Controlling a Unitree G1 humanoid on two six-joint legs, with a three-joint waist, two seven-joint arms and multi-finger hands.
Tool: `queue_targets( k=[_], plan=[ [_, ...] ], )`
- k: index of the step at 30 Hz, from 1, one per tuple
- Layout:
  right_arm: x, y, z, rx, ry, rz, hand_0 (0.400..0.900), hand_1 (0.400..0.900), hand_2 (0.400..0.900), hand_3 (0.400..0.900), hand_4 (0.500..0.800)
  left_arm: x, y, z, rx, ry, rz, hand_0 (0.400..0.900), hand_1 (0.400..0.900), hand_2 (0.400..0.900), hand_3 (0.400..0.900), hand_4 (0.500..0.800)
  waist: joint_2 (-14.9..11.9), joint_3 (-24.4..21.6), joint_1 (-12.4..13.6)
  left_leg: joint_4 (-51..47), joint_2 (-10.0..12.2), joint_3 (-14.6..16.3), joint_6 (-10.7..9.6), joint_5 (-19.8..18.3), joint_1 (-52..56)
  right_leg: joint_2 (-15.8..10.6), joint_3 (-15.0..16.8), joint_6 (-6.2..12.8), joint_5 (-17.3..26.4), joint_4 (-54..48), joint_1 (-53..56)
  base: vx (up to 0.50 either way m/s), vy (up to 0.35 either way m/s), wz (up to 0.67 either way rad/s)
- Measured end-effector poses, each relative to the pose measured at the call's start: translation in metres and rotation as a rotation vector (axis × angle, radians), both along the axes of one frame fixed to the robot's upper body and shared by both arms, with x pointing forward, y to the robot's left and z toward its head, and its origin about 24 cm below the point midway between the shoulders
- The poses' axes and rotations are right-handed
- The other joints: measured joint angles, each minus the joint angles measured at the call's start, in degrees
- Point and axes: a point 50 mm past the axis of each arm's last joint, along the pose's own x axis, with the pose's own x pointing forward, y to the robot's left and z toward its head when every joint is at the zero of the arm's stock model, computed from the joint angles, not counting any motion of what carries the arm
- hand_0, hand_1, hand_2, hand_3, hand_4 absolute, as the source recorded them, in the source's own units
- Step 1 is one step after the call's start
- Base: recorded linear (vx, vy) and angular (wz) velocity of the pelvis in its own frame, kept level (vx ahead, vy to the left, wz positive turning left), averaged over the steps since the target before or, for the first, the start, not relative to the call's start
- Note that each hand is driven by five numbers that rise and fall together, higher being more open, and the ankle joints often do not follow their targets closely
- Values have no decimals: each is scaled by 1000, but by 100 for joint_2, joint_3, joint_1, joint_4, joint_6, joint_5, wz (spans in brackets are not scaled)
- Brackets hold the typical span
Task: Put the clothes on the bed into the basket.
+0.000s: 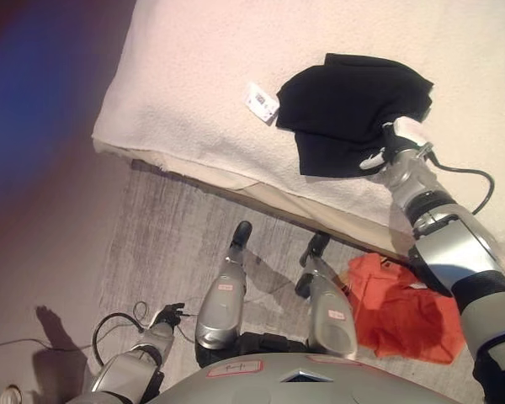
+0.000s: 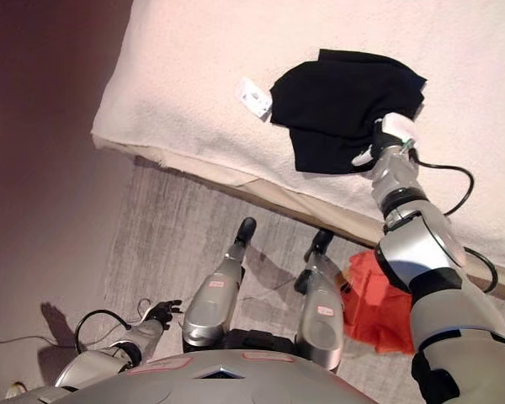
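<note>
The right hand (image 2: 385,141) reaches into the black garment (image 1: 349,109) near the bed (image 1: 194,76) edge, fingers open, probably to grab it. The left hand (image 2: 162,312) hangs relaxed, open.

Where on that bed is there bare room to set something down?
The bed is bare left of the black garment and its white tag, and along the top. It is crowded where the right robot hand meets the garment. An orange cloth lies on the grey rug.
</note>
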Motion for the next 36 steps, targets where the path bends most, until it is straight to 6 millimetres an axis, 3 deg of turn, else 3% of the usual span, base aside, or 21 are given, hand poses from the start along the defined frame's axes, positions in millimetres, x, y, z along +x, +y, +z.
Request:
queue_targets(
  k=[10,17,20,22,23,36],
  plan=[
    [11,-39,91,-145,-187,-112,900,900,900,900,800,14,-6,3,-30,-60,-31,900,900,900,900,800,359,390,258,32,-2,-365,-102,242,-713,-58,-218,-60,-42,458,-750,-59,10,20],
    [8,-57,134,-180,-275,-178,900,900,900,900,800,16,-9,3,-49,-69,-50,900,900,900,900,800,512,480,396,-31,-50,-510,-103,238,-1117,-206,-158,-32,-196,976,-1337,-8,-10,6],
    [8,-57,139,-175,-291,-182,900,900,900,900,800,16,-10,3,-56,-68,-52,900,900,900,900,800,513,480,390,-41,-49,-537,-103,238,-1203,-203,-155,-32,-196,1003,-1433,-34,14,5],
    [7,-60,142,-159,-301,-192,600,600,600,600,620,17,-10,4,-63,-72,-56,900,900,900,900,800,516,480,391,-79,-48,-545,-103,237,-1212,-206,-141,-31,-197,1011,-1461,-17,8,2],
    [6,-61,143,-145,-309,-196,400,400,400,400,500,18,-11,4,-65,-76,-57,900,900,900,900,800,516,480,393,-93,-48,-547,-103,237,-1229,-206,-133,-31,-197,1010,-1482,0,0,0],
    [10,-55,142,-58,-318,-179,400,400,400,400,500,20,-10,5,-69,-83,-61,900,900,900,900,800,520,478,374,-50,-117,-467,-100,256,-1087,-212,102,-31,-195,1000,-1408,-14,26,-7]
  ],
)
